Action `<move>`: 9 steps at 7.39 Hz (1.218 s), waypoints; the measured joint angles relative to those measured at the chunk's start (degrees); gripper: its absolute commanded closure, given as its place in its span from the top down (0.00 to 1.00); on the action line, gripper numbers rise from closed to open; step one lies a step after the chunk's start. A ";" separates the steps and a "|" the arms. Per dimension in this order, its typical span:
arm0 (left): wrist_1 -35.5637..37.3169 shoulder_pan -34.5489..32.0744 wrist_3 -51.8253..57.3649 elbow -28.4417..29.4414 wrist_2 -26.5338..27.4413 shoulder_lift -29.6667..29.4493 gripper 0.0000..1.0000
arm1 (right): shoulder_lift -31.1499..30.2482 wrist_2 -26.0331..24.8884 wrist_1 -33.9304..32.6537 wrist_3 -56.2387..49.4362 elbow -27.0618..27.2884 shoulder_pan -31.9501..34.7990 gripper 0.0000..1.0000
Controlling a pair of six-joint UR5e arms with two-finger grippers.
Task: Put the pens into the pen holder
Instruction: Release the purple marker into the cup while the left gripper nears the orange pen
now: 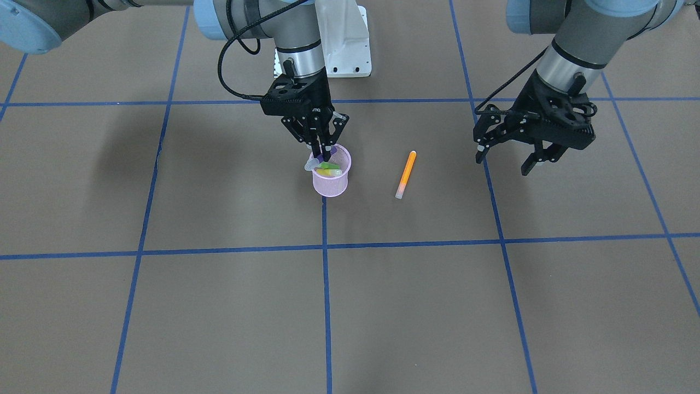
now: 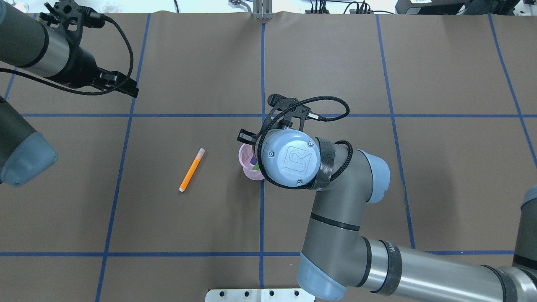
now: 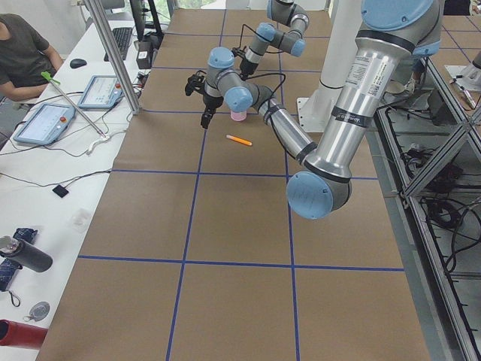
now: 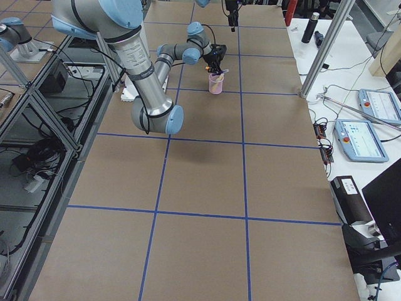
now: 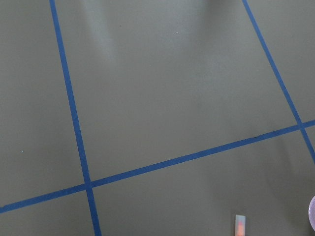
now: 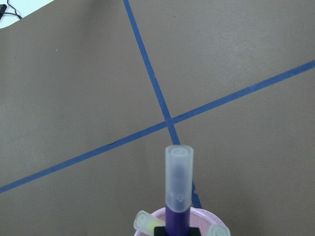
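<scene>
Purple pen I see slanted, pinched in right gripper, low end in pink mesh cup; green pen inside. Orange pen flat on table near cup. Left gripper spread wide, holds nothing.

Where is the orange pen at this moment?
In the overhead view the orange pen lies flat on the table, left of the cup and apart from it, on the robot's left side.
</scene>
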 measured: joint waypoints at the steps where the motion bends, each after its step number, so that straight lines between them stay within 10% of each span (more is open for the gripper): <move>1: -0.04 0.12 -0.11 0.40 0.02 -0.07 0.99 | -0.18 -0.11 0.04 -0.44 -0.08 -0.30 1.00; 5: -1.21 1.16 0.04 2.44 0.09 -0.74 0.90 | -0.54 -0.31 -0.02 -1.72 1.26 0.69 1.00; 9: 10.12 10.75 4.61 6.78 0.33 -8.64 0.72 | -8.37 16.68 0.34 -14.66 6.87 13.19 1.00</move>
